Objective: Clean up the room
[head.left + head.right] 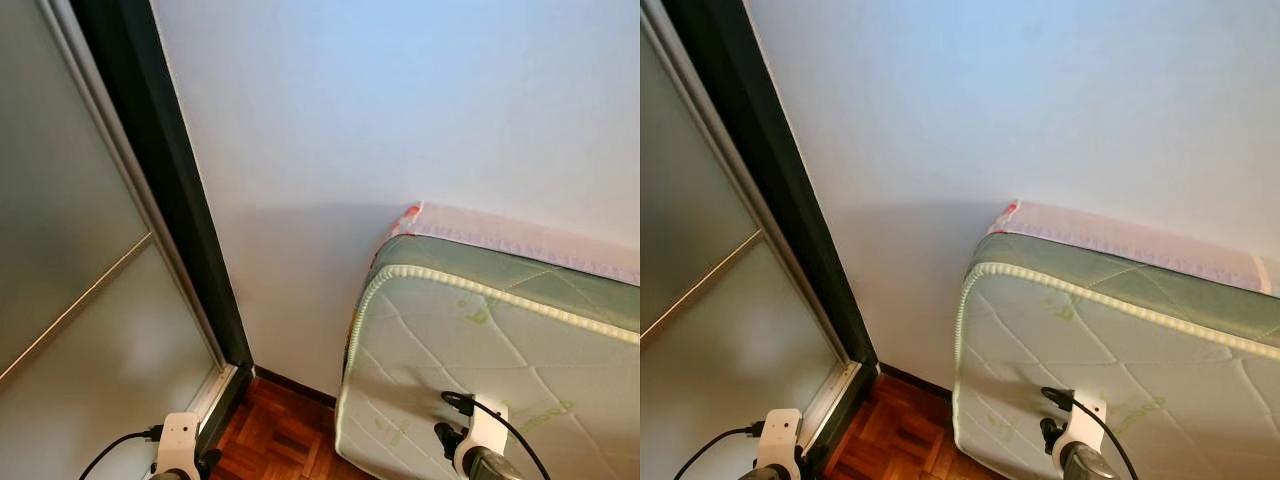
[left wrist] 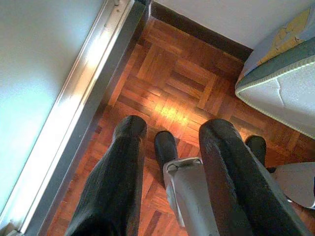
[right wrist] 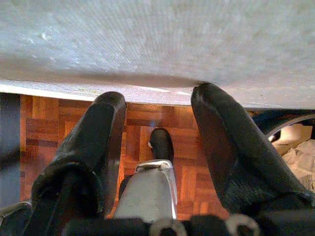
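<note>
While my left gripper (image 2: 170,132) and right gripper (image 3: 157,105) both hang with fingers spread apart and empty above the parquet floor (image 2: 172,88), a quilted mattress (image 1: 480,360) leans against the white wall (image 1: 380,120) at lower right.

pale bluish-white wall (image 1: 400,110); white quilted mattress (image 1: 500,360) with green edging; reddish-brown parquet floor (image 2: 182,88); frosted grey door (image 1: 60,250), dark frame.
</note>
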{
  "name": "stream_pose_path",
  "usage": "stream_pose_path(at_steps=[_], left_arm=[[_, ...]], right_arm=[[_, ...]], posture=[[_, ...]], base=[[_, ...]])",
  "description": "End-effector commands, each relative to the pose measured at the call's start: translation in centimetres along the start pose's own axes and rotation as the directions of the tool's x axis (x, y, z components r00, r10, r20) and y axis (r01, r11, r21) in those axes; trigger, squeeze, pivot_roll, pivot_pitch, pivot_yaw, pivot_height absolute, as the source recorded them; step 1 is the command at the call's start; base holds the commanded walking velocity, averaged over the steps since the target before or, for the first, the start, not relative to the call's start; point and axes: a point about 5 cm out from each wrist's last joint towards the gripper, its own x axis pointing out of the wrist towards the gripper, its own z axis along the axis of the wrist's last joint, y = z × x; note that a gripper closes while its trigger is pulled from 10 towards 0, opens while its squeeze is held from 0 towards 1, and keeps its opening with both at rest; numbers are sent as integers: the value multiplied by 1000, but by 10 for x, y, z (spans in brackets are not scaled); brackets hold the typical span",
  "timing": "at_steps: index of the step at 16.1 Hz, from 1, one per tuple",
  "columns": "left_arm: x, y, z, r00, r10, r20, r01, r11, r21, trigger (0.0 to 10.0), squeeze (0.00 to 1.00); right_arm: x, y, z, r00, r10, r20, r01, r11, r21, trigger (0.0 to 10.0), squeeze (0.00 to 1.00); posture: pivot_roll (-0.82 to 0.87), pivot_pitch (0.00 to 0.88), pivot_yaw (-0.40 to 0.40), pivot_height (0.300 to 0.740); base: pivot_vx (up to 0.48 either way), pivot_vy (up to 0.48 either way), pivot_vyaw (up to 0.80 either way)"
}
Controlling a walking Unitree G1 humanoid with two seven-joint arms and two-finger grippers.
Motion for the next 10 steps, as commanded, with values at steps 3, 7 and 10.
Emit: stream_pose_path(at_steps=[3, 7, 10], left_arm=[[-1, 1, -6, 1000, 3, -31, -3, 1000, -9, 10000, 0], [-1, 1, -7, 999, 4, -32, -4, 1000, -9, 10000, 0], [-2, 1, -8, 999, 2, -33, -2, 1000, -7, 10000, 0]], right_arm=[[1, -1, 15, 999, 5, 46, -4, 1000, -13, 10000, 0], [1, -1, 14, 999, 11, 44, -10, 1000, -19, 10000, 0], [1, -1, 13, 999, 15, 43, -14, 1000, -17, 10000, 0]], posture=[[21, 0, -33, 740], [23, 0, -31, 740], [22, 0, -30, 740]], base=[[0, 0, 0], [0, 0, 0], [0, 0, 0]])
